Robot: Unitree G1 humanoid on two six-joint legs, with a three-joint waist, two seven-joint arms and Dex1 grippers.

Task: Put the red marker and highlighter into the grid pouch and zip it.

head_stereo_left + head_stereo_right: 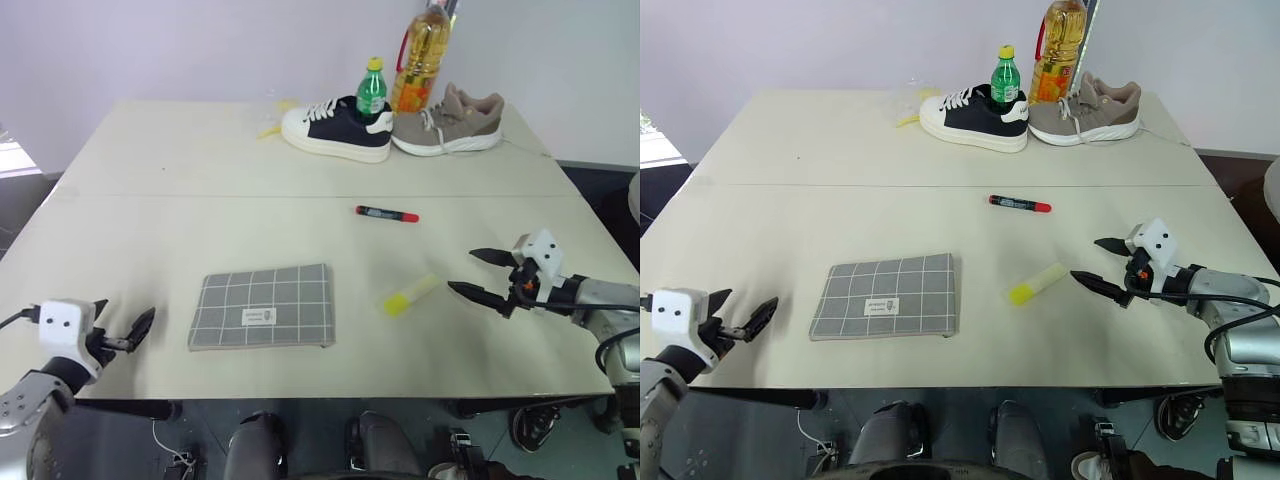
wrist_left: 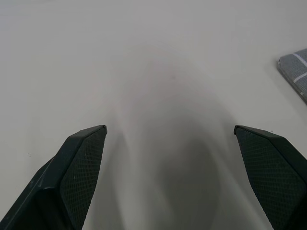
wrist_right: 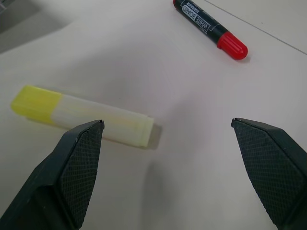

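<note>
Cream worktop [image 1: 150, 230]. Grid pouch [image 1: 263, 307] lies flat near the front edge, label side up, nothing on it. Highlighter [image 1: 410, 295] lies on the bare surface to the right of the pouch, apart from it, angled with its bright yellow end toward the front. Red marker [image 1: 386, 213] lies farther back, mid-worktop, well apart from both. Right pincer [image 1: 475, 273] hovers just beside the highlighter's pale end, fingers spread wide, holding nothing; from its wrist the highlighter [image 3: 81, 115] sits near one fingertip [image 3: 84, 158], not between the two. Left pincer [image 1: 125, 325] sits at the front left corner, left of the pouch, fingers wide apart, empty. At the back edge: black shoe [image 1: 335, 128], tan shoe [image 1: 447, 122], green bottle [image 1: 371, 90], oil bottle [image 1: 420, 55].
</note>
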